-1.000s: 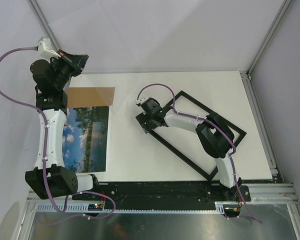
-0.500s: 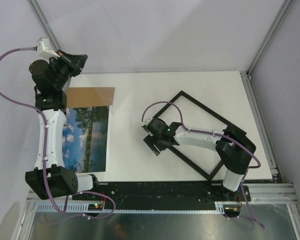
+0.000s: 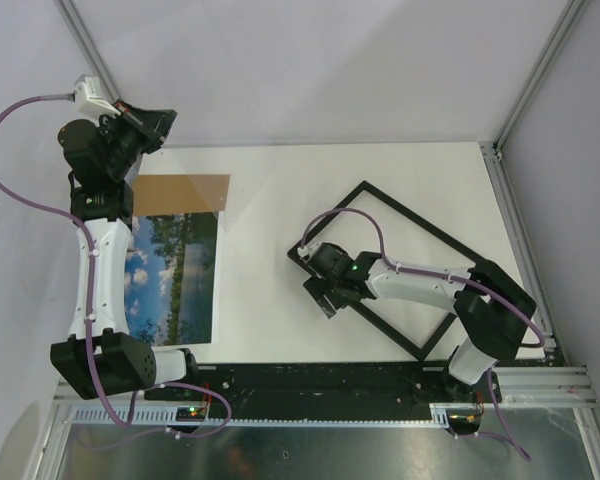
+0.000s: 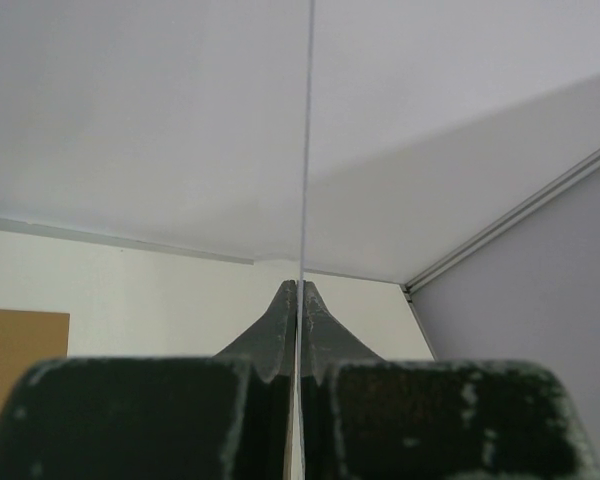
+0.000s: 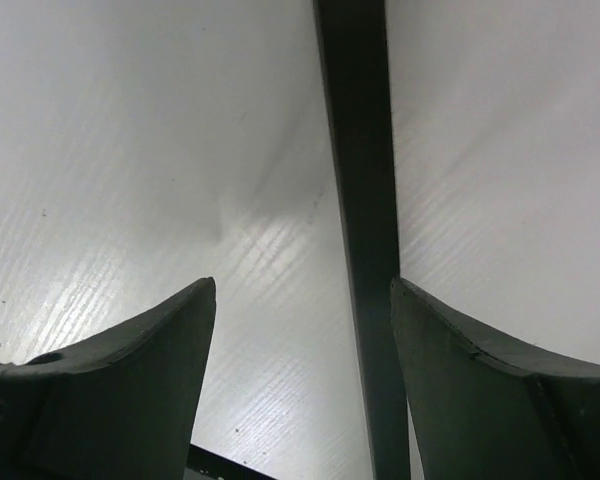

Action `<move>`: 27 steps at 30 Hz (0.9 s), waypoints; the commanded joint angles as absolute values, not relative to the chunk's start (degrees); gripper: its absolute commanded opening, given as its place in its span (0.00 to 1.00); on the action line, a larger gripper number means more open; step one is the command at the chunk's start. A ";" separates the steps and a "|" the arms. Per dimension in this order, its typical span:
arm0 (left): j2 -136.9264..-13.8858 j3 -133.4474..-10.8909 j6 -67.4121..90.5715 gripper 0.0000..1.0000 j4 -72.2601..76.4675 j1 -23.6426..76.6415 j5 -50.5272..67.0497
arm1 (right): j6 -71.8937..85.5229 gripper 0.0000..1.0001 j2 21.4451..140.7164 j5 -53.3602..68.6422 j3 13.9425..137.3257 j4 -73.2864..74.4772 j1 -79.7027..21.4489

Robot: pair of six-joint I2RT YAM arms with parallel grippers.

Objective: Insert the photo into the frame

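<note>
Top external: the frame [image 3: 426, 225] lies askew at right, and the photo [image 3: 175, 275] lies face up at left. The right claw [image 3: 325, 292], spread, straddles the frame's near-left bar. The left claw [image 3: 158, 122] pinches a clear sheet [image 4: 305, 150].

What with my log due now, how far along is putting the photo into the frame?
Early. Done: the frame lies flat, with the brown board and the photo lying apart from it. In hand: the left hand pinches a thin sheet; the right hand hangs open over one frame bar. Left: the photo, picture up, goes into the frame.
</note>
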State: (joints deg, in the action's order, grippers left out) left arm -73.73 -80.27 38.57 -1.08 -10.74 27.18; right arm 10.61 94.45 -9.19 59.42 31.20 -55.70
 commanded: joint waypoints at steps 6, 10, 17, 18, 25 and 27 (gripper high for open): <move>-72.48 -81.33 38.09 0.00 1.41 -11.29 27.91 | 10.63 0.75 90.42 -8.99 54.97 28.86 -52.18; -72.64 -81.46 38.08 0.00 1.43 -11.25 28.14 | 10.07 0.74 92.12 -7.23 53.68 27.22 -51.89; -72.64 -81.79 37.64 0.00 1.41 -11.25 28.01 | 10.15 0.43 94.01 -4.03 52.81 25.33 -51.75; -72.75 -81.98 37.54 0.00 1.41 -11.29 27.85 | 10.13 0.36 94.11 -3.29 52.77 24.93 -51.62; -73.50 -84.61 37.25 0.00 1.42 -11.45 26.12 | 10.87 0.02 94.34 1.26 55.52 24.44 -47.35; -73.46 -85.20 37.04 0.00 1.41 -11.56 25.47 | 11.37 0.00 93.63 2.27 58.27 25.34 -46.03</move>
State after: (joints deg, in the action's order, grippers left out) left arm -74.04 -80.71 38.35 -1.30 -10.81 27.03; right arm 8.99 93.71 -1.30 53.58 25.23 -48.86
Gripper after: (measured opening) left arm 0.008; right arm 0.110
